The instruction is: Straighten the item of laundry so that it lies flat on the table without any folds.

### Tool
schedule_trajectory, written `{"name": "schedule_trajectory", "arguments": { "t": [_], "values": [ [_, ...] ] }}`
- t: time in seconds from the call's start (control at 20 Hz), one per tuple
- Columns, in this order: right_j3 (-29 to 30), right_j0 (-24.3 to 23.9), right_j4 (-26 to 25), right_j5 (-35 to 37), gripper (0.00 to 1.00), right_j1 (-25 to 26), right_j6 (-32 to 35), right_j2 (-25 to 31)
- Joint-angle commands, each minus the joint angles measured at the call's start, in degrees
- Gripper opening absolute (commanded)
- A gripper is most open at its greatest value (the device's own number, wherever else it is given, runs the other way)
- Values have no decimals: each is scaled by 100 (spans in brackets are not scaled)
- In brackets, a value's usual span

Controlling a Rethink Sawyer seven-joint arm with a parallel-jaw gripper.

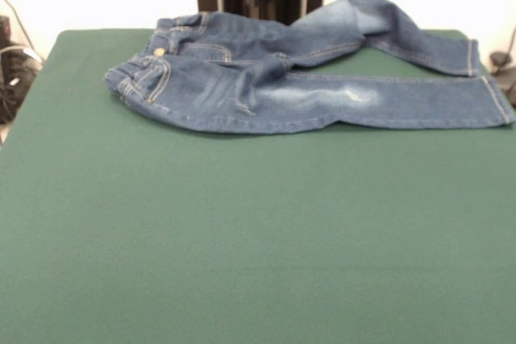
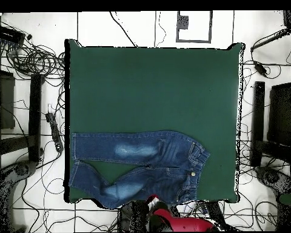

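I am seeing the small blue denim jeans (image 1: pixel 306 90) lying at the dark green felt table (image 2: pixel 154 91) edge; pulling could drag them off. The gripper is hidden, so its fingers I cannot tell.

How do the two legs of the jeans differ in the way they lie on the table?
One leg of the jeans lies straight and flat; the other leg is bent and angles away, its end at the table edge. Both show faded pale patches.
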Motion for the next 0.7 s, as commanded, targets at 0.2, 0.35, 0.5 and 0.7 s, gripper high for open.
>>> {"name": "schedule_trajectory", "arguments": {
  "t": [0.2,0.35,0.5,0.7],
  "values": [
    [-785,-131,75,-102,0,409,221,416],
    [-1038,-138,128,-210,0,735,232,449],
    [-1338,-218,105,-352,0,1042,211,509],
    [-1483,-136,181,-292,0,1121,215,466]
  ]
}}
